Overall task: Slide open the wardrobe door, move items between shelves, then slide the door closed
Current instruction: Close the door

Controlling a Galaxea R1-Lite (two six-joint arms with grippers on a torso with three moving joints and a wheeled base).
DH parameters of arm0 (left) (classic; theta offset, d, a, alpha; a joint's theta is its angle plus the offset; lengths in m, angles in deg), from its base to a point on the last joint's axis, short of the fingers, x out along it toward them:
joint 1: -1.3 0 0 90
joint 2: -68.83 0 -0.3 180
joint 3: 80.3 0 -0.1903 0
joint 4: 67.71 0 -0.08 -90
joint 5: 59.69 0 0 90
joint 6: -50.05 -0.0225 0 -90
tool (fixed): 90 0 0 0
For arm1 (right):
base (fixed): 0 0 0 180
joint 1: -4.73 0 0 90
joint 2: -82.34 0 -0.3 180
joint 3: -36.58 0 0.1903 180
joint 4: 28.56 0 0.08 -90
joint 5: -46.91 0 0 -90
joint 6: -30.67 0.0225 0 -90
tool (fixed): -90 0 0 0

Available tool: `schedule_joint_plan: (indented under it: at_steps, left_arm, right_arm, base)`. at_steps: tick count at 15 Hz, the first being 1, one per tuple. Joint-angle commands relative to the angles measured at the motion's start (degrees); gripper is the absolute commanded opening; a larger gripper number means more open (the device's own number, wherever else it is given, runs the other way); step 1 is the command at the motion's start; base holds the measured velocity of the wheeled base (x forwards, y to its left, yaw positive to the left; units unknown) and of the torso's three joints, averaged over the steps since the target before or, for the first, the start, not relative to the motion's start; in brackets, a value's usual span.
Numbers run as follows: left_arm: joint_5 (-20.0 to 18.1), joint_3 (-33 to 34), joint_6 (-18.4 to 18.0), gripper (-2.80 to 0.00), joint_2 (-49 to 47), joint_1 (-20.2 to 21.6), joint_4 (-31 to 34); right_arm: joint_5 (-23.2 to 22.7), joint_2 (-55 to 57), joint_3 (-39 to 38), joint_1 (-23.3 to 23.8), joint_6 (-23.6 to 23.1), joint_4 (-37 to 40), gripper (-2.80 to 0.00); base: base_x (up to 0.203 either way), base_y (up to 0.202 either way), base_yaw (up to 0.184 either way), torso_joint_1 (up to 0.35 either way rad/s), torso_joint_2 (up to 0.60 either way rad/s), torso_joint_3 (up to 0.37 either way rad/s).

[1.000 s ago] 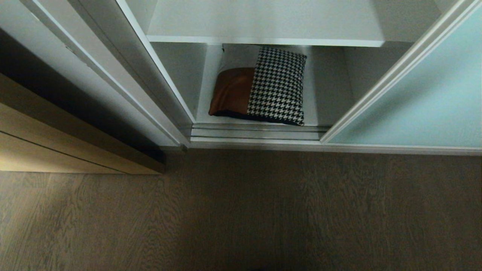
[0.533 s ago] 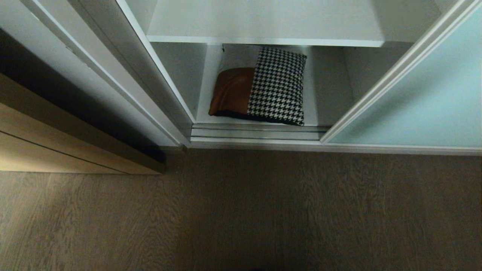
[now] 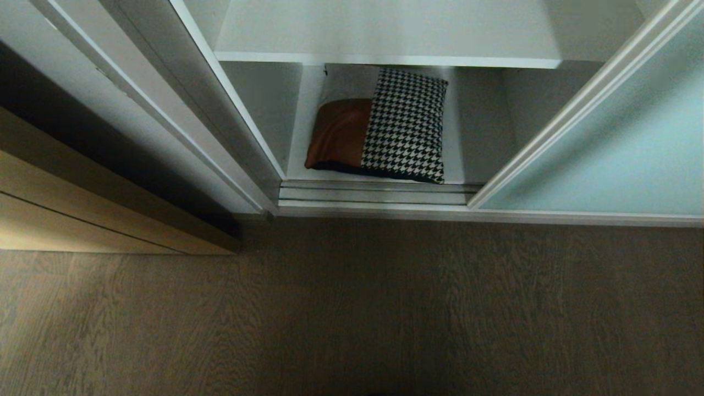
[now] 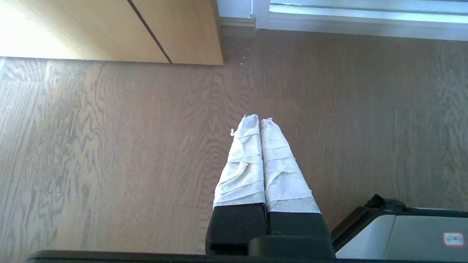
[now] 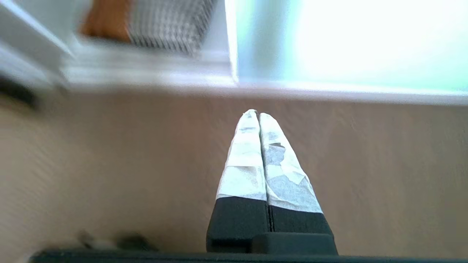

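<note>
The sliding wardrobe door (image 3: pixel 621 148), frosted pale aqua glass in a white frame, stands slid to the right, leaving the wardrobe open. A cushion (image 3: pixel 379 125), part tan-brown, part black-and-white houndstooth, lies on the bottom shelf (image 3: pixel 467 148). Another white shelf (image 3: pixel 385 27) spans the wardrobe above it. Neither arm shows in the head view. My left gripper (image 4: pixel 259 119) is shut and empty over the wooden floor. My right gripper (image 5: pixel 257 113) is shut and empty, pointing toward the door (image 5: pixel 347 40) and the blurred cushion (image 5: pixel 153 22).
A light wooden door (image 3: pixel 82 214) stands at the left beside the wardrobe's white side frame (image 3: pixel 181 104). Silver sliding tracks (image 3: pixel 374 193) run along the wardrobe's foot. Grey-brown wooden floor (image 3: pixel 352 308) fills the foreground. A corner of my base (image 4: pixel 402 233) shows in the left wrist view.
Nothing has visibly changed in the head view; cushion, door and shelves stay where they were.
</note>
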Motion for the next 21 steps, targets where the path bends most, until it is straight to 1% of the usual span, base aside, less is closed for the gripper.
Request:
schedule_joint_plan:
  at_steps: [1,3,6,9,11,13,15,17,19,21]
  left_arm:
    - [0.02,0.09,0.01,-2.8,-0.06,0.03,-0.02]
    - [0.02,0.09,0.01,-2.8,-0.06,0.03,-0.02]
    - [0.02,0.09,0.01,-2.8,-0.06,0.03,-0.02]
    - [0.02,0.09,0.01,-2.8,-0.06,0.03,-0.02]
    - [0.02,0.09,0.01,-2.8,-0.06,0.03,-0.02]
    - [0.02,0.09,0.01,-2.8,-0.06,0.03,-0.02]
    - [0.02,0.09,0.01,-2.8,-0.06,0.03,-0.02]
    - [0.02,0.09,0.01,-2.8,-0.06,0.03,-0.02]
    - [0.02,0.09,0.01,-2.8,-0.06,0.03,-0.02]
    - [0.02,0.09,0.01,-2.8,-0.06,0.03,-0.02]
  right_arm:
    - [-1.23,14.96,11.71,-0.22,5.31,0.41,-2.8]
    - [-3.67,22.46,19.07,-0.27,11.07,0.76,-2.8]
    - [-8.32,30.01,28.25,-0.24,19.96,0.97,-2.8]
    - [-11.57,34.56,32.38,-0.04,23.19,0.68,-2.8]
    - [-14.37,37.08,36.05,-0.03,27.31,0.65,-2.8]
    - [-15.69,39.21,37.16,0.14,28.2,-0.32,-2.8]
    - [-15.78,42.03,37.92,1.21,28.34,-4.06,-2.8]
    - [-16.08,44.27,38.02,4.08,28.35,-6.81,-2.8]
    - [-17.84,46.32,38.28,7.05,28.27,-8.35,-2.8]
    - [-19.39,48.19,39.31,8.51,28.34,-10.18,-2.8]
  base:
    - [0.0,0.0,0.0,0.0,0.0,0.0]
    - [0.0,0.0,0.0,0.0,0.0,0.0]
    - [0.0,0.0,0.0,0.0,0.0,0.0]
    - [0.0,0.0,0.0,0.0,0.0,0.0]
    - [0.0,0.0,0.0,0.0,0.0,0.0]
    - [0.0,0.0,0.0,0.0,0.0,0.0]
    - [0.0,0.0,0.0,0.0,0.0,0.0]
    - [0.0,0.0,0.0,0.0,0.0,0.0]
    - [0.0,0.0,0.0,0.0,0.0,0.0]
    - [0.0,0.0,0.0,0.0,0.0,0.0]
